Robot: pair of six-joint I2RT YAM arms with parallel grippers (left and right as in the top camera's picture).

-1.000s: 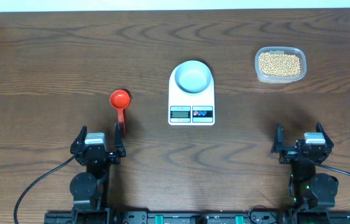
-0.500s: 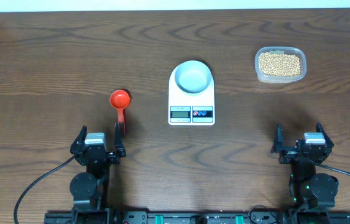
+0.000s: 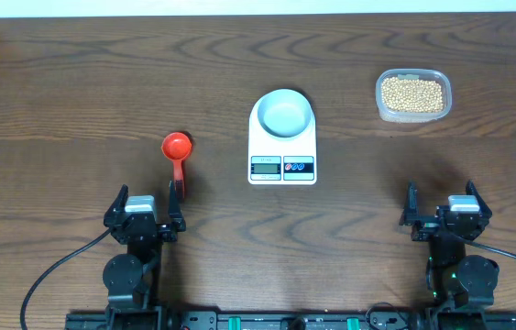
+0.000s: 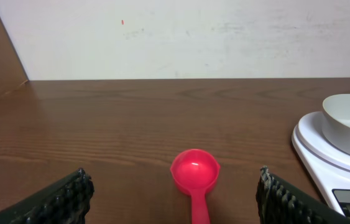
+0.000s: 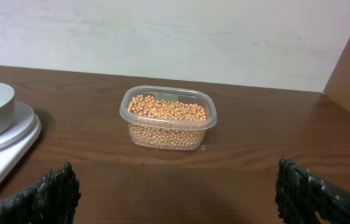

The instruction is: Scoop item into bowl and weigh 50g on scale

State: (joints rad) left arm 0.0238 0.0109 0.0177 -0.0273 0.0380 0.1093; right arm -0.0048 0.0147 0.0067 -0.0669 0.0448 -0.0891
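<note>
The table (image 3: 74, 92) is dark brown wood with wavy lines. In the middle, the scale (image 3: 258, 147) is white, with a grey display (image 3: 265, 166), a red button (image 3: 292, 166) and a blue button (image 3: 303, 166). The bowl (image 3: 283, 113) is pale blue with a white rim. Far right, the beans (image 3: 411, 93) are tan-yellow in a clear tub (image 3: 378, 99). On the left, the scoop (image 3: 177, 145) is bright red. The left gripper (image 3: 148, 196) and right gripper (image 3: 441, 196) are black, with bumpy fingers (image 4: 63, 202). The wall (image 4: 193, 37) is white.

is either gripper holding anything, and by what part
Nothing is held: left gripper and right gripper are open and empty; the red plastic scoop lies ungripped.
</note>
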